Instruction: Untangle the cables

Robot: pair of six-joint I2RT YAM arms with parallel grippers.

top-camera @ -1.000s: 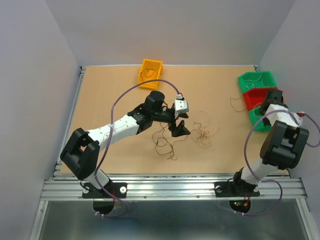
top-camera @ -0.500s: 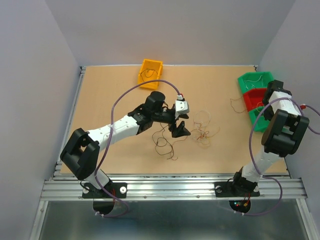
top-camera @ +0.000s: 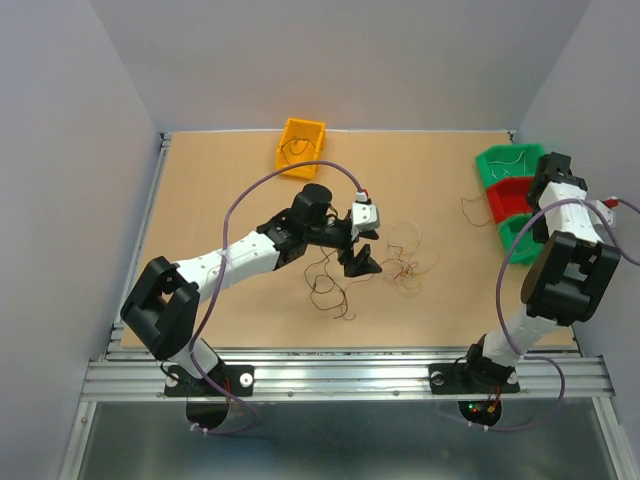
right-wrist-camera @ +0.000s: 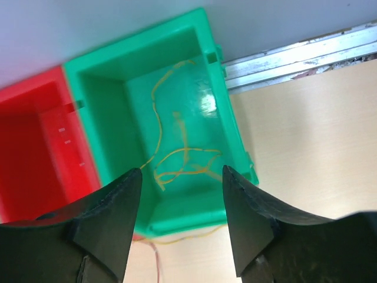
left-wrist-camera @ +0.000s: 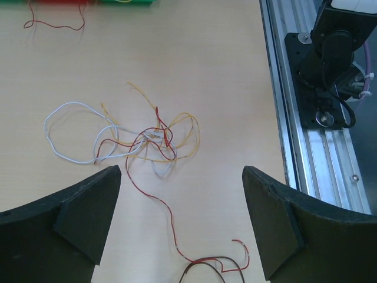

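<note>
The right gripper (right-wrist-camera: 179, 177) is at the nearer green bin, and its jaws have just parted, empty, directly above it. It has probably just dropped a yellow strand there, so one more wire looks sorted. Thin yellow wires (right-wrist-camera: 182, 152) curl on that bin's floor. The red bin (right-wrist-camera: 35, 135) touching it shows no wire in its visible part. An orange bin (top-camera: 303, 123) at the far left of the table (top-camera: 200, 200) holds a dark wire. The left gripper (left-wrist-camera: 181, 177) hovers wide open, holding nothing, over the remaining cables (left-wrist-camera: 147, 138), a white, yellow, red and dark knot lying mid-table.
</note>
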